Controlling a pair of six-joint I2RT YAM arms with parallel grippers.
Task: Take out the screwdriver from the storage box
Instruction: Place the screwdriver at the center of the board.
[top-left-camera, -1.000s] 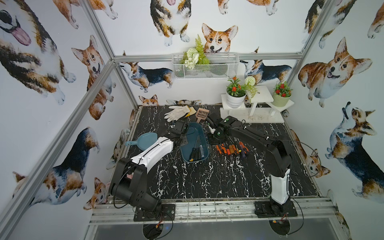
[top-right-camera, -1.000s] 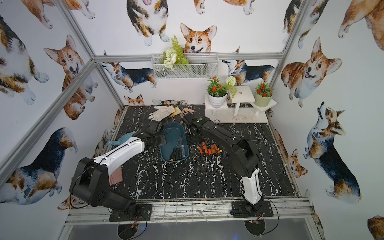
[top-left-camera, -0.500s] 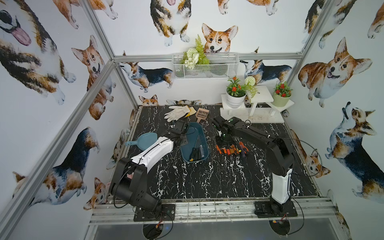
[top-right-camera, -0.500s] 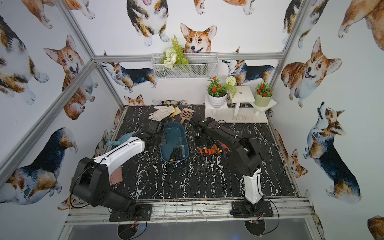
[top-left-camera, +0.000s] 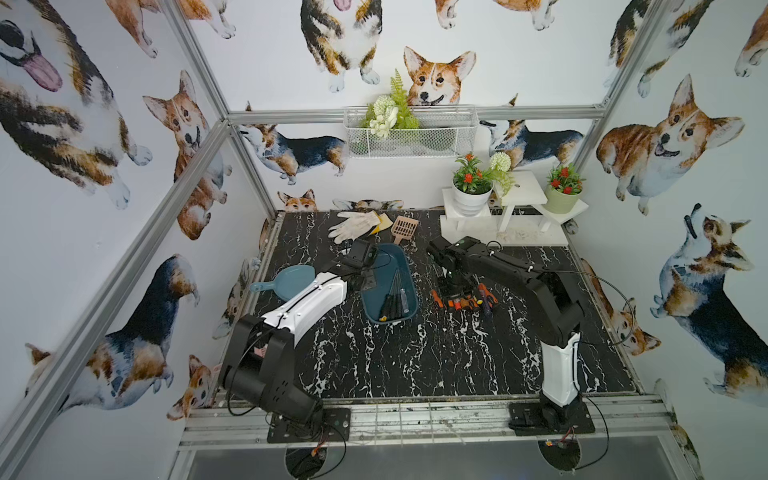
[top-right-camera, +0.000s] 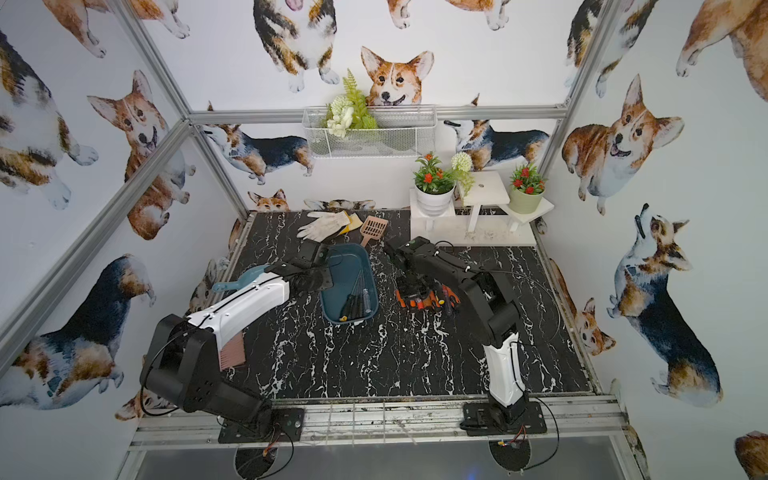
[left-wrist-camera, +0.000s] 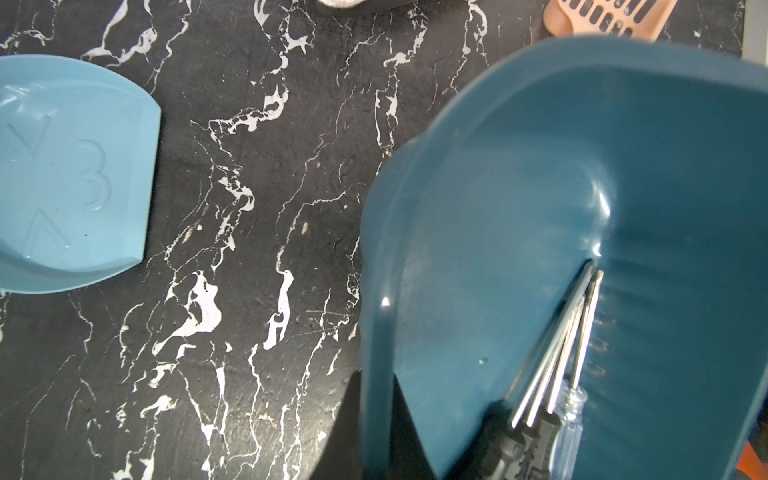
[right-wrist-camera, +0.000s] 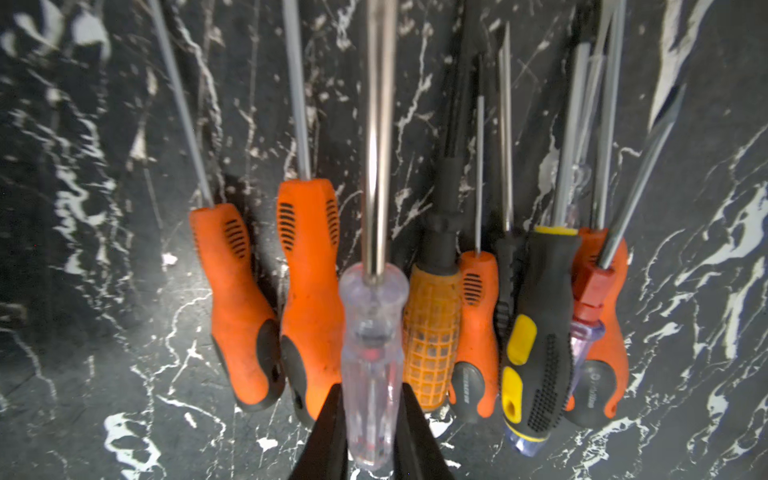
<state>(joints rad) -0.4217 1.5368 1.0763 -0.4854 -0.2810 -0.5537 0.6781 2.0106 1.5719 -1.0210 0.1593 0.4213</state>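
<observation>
Now the right tool (right-wrist-camera: 372, 401) grips the clear-handled screwdriver (right-wrist-camera: 372, 332) mid-frame, shaft parallel above the row (right-wrist-camera: 309, 266); left tool (left-wrist-camera: 376, 409) pinches the rim of the storage box (left-wrist-camera: 374, 291).

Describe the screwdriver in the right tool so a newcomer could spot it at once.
On the black marble table, right of the dark teal storage box, lies a row of mostly orange-handled screwdrivers. The right tool grips one over that row: the clear-handled screwdriver. Its colourless see-through handle and thick shiny shaft set it apart.
</observation>
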